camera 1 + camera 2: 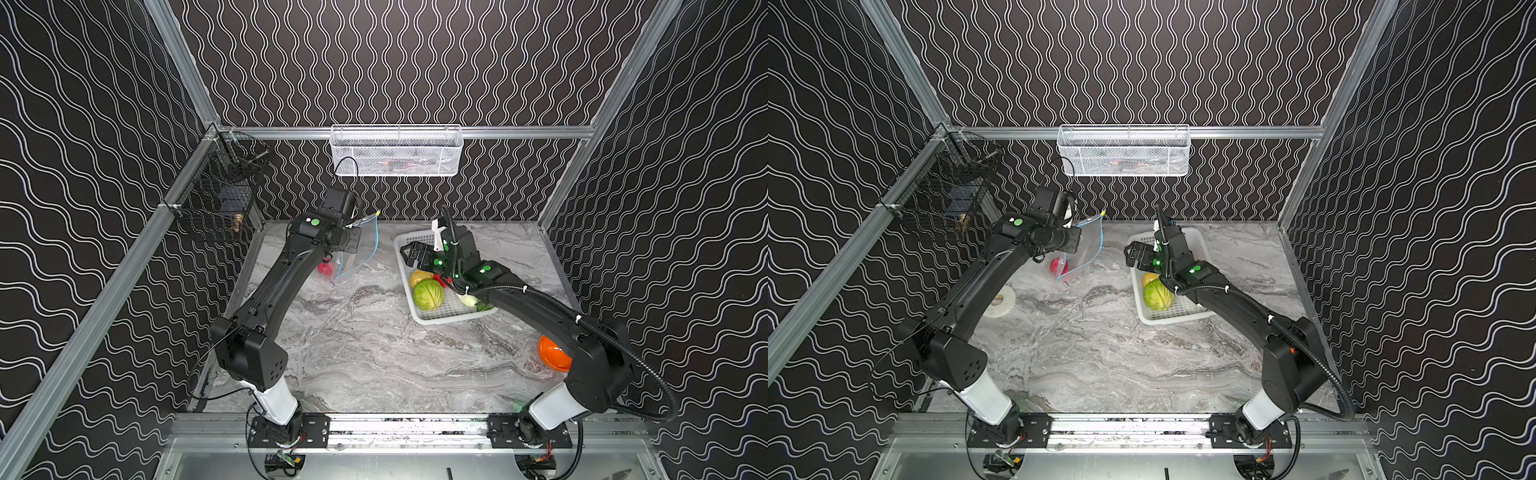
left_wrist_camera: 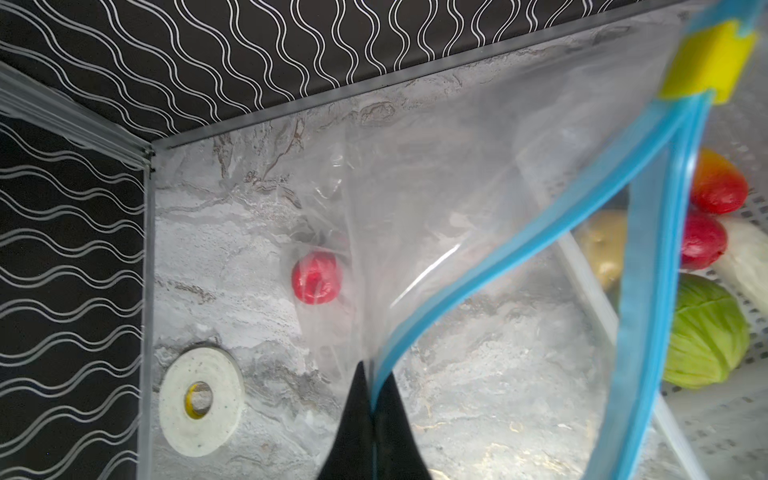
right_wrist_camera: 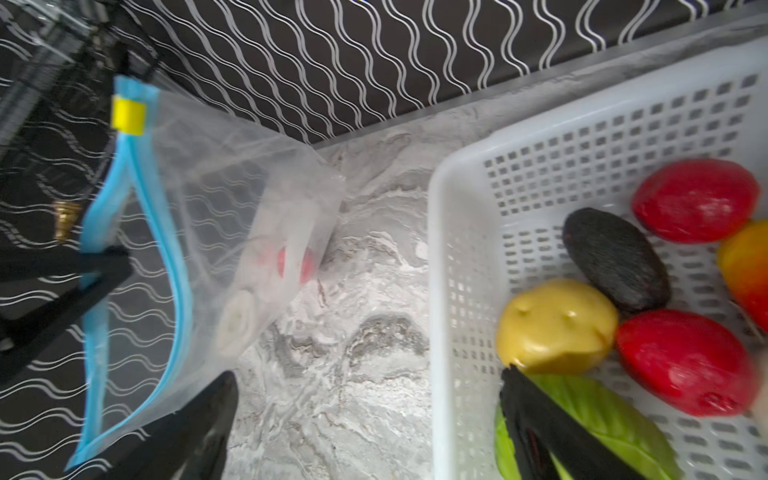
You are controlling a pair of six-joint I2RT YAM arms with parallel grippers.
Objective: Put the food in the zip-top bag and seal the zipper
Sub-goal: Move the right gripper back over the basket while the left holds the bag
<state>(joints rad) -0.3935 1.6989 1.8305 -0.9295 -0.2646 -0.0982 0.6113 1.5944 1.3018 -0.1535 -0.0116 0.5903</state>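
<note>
bag (image 1: 360,251): clear, crinkly; hung upright left of centre in both top views, mouth open
zipper (image 3: 179,266): light-blue strip, its two tracks parted
slider (image 1: 377,212): yellow-green, sat at strip's upper end
red round (image 2: 316,277): lay inside bag, at its bottom
cabbage (image 1: 429,294): green, right of centre
potato (image 3: 557,326): yellow, touched avocado (image 3: 615,259) and near red (image 3: 685,361)
far red (image 3: 696,199): touched pepper (image 3: 748,266)
radish (image 1: 468,300): white, just right of cabbage, mostly hidden
</note>
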